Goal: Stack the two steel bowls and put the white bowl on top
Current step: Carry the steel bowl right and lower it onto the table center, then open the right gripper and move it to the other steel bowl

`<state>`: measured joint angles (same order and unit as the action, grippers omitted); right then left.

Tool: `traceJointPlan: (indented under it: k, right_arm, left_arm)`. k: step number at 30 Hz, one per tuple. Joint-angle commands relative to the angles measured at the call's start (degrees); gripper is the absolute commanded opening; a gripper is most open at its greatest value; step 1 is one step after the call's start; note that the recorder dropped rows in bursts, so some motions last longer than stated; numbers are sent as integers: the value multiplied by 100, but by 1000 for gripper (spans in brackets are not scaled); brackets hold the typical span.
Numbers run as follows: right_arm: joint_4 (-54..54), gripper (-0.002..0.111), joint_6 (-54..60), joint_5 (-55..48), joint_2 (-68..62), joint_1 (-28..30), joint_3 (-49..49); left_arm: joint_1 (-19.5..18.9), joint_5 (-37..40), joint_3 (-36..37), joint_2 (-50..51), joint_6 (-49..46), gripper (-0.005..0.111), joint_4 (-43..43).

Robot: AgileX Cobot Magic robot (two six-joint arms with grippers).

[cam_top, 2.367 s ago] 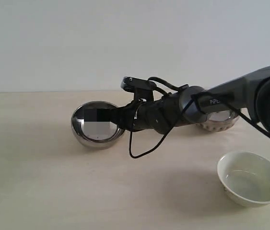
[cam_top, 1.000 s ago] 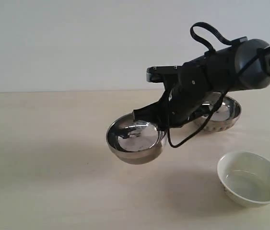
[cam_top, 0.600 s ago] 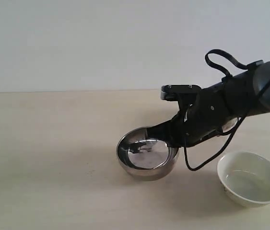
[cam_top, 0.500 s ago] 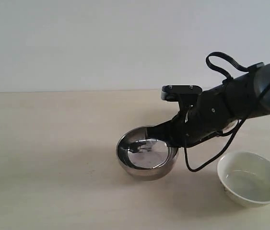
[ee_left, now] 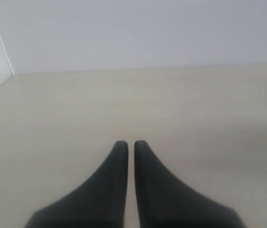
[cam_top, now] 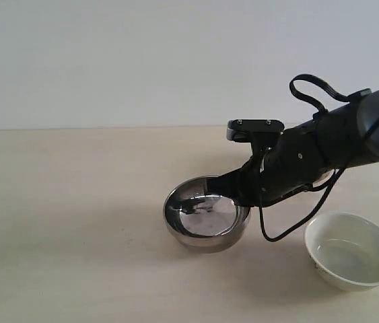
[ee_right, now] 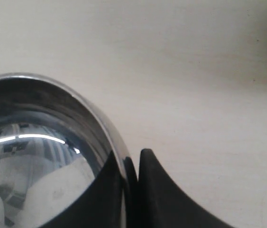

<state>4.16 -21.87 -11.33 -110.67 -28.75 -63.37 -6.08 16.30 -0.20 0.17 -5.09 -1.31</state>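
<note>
A smooth steel bowl (cam_top: 206, 217) sits upright at the middle of the table and seems to rest on it. My right gripper (cam_top: 241, 196) is shut on its right rim. In the right wrist view the gripper (ee_right: 132, 164) pinches the bowl (ee_right: 38, 156) wall, one finger inside and one outside. The other steel bowl is hidden behind my right arm. The white bowl (cam_top: 353, 250) stands empty at the front right, apart from the steel bowl. My left gripper (ee_left: 129, 143) is shut on nothing above bare table and does not show in the exterior view.
The pale wooden table (cam_top: 68, 222) stretches left of the bowl. A plain wall (cam_top: 142, 60) stands behind it. A black cable loop (cam_top: 280, 232) hangs from my right arm between the steel bowl and the white bowl.
Earlier my right gripper carried the steel bowl right, toward the front and down to the table. In the last half second it has barely moved.
</note>
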Motion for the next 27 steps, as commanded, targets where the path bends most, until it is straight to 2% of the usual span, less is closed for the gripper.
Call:
traceJointPlan:
  k: [1,19,21,23,24,25,27]
  right_arm:
    - [7,0,-31,24,104,20,9]
    - [7,1,-64,-86,104,20,9]
    - [-4,8,-112,-86,104,20,9]
    - [-40,35,-151,-86,104,20,9]
    - [-71,45,-151,-86,104,20,9]
    - [-84,52,-161,-67,104,20,9]
    - [-84,49,-161,-48,104,20,-16]
  left_arm:
    - [-3,1,20,-17,65,4,-15]
    - [-3,1,20,-17,65,4,-15]
    - [-3,1,20,-17,65,4,-15]
    - [-3,1,20,-17,65,4,-15]
    - [-3,1,20,-17,65,4,-15]
    - [-3,1,20,-17,65,4,-15]
    - [-3,1,20,-17,65,4,-15]
